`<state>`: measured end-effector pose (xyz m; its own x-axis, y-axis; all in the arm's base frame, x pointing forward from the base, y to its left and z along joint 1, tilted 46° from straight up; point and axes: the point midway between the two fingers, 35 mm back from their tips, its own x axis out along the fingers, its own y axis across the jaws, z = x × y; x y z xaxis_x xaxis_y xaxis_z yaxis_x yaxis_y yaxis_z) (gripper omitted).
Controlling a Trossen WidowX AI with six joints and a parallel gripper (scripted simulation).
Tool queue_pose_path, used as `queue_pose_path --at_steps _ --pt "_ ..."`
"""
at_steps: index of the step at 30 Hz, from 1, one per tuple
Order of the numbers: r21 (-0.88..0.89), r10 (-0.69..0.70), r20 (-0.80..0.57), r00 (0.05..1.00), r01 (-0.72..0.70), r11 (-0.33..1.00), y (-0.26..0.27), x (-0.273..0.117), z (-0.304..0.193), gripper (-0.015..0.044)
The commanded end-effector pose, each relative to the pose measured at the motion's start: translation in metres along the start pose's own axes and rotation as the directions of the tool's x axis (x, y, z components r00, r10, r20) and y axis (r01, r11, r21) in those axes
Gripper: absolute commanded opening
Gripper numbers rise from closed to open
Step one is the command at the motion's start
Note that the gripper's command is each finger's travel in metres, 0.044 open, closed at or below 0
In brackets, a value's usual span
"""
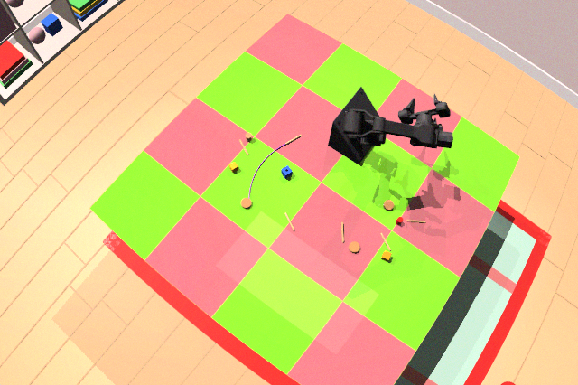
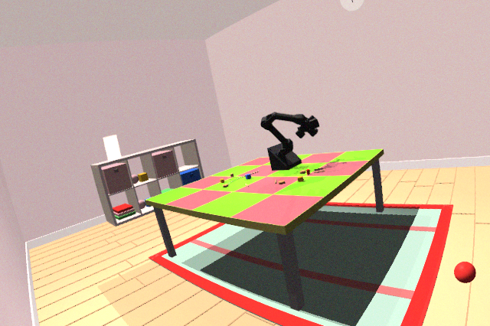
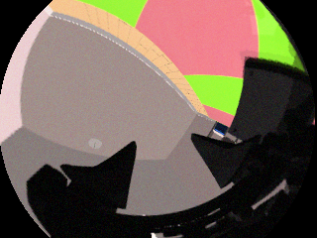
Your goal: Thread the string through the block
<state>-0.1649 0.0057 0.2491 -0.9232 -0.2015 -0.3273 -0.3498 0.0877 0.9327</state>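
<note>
The stick on the string (image 1: 293, 139) (image 2: 255, 172) lies on the table, left of the robot's base in the top view. The thin purple string (image 1: 264, 159) curves from it to a round wooden button (image 1: 246, 203) (image 2: 225, 186). The blue block (image 1: 286, 172) (image 2: 248, 176) stands on the table inside the curve, apart from the string. A small dark spot shows on its top; whether the hole runs through cannot be seen. My gripper (image 1: 424, 98) (image 2: 307, 134) (image 3: 164, 141) is open and empty, high above the table and far from stick and block.
Near the string are a yellow block (image 1: 233, 167), a small brown piece (image 1: 248, 136) and a loose stick (image 1: 243, 147). Farther off lie a red piece (image 1: 399, 220), an orange block (image 1: 386, 256), two more buttons (image 1: 354, 247) (image 1: 388, 204) and several loose sticks.
</note>
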Motion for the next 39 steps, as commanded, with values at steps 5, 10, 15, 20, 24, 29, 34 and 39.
queue_pose_path --at_steps 5,10,15,20,24,29,34,39 --pt "-0.011 -0.003 0.03 1.0 0.004 1.0 0.001 0.0 0.008 0.044" --pt "-0.066 -0.03 0.2 0.979 0.044 0.997 0.003 -0.009 0.054 0.044" --pt "-0.09 -0.077 0.421 0.904 0.126 0.988 -0.002 -0.037 0.111 0.044" --pt "-0.066 -0.149 0.605 0.782 0.236 0.97 -0.017 -0.081 0.16 0.044" --pt "-0.01 -0.221 0.718 0.66 0.328 0.945 -0.037 -0.127 0.188 0.044" --pt "0.103 -0.328 0.809 0.488 0.431 0.897 -0.071 -0.193 0.207 0.044" --pt "0.244 -0.44 0.846 0.302 0.514 0.822 -0.111 -0.263 0.201 0.044" --pt "0.356 -0.537 0.823 0.187 0.566 0.743 -0.16 -0.317 0.178 0.044"
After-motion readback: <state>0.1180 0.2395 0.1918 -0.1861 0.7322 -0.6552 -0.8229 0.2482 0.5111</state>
